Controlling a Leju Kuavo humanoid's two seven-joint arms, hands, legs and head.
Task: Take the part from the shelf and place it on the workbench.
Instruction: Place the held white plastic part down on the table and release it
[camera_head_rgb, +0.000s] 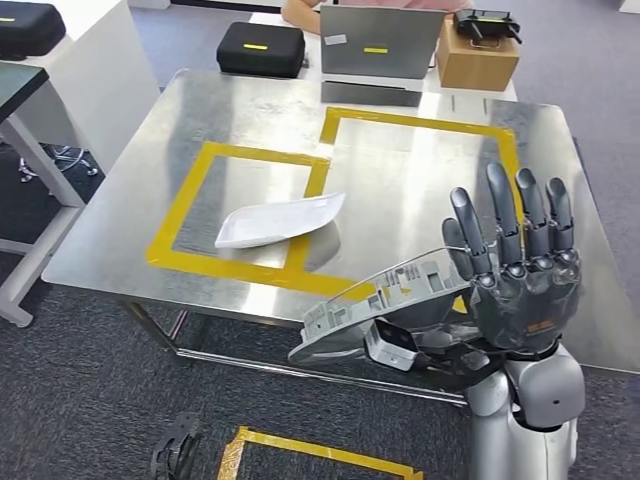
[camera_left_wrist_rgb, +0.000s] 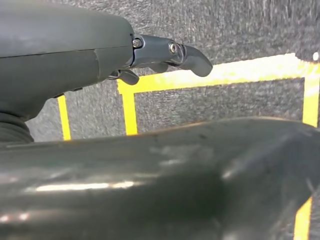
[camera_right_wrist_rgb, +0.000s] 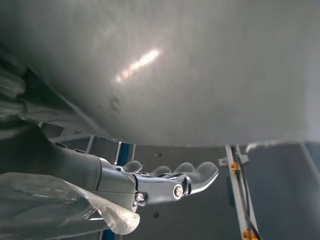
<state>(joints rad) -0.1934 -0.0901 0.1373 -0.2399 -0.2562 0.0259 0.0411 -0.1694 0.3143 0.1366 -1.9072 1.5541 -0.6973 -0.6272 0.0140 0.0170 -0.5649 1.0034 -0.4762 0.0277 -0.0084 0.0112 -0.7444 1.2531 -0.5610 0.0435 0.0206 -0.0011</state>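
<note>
Our right hand grips a long grey part in clear wrap, fingers upright behind it, thumb raised beside them, at the counter's near right edge; the part juts left beyond the edge. On the counter a white part lies across a yellow tape frame. Our left hand hangs over taped floor, fingers extended, holding nothing.

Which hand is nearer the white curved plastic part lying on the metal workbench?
Right. The right hand is raised over the workbench's near edge, to the right of the white curved plastic part. The left hand hangs low over the carpet with yellow tape, away from the tabletop.
</note>
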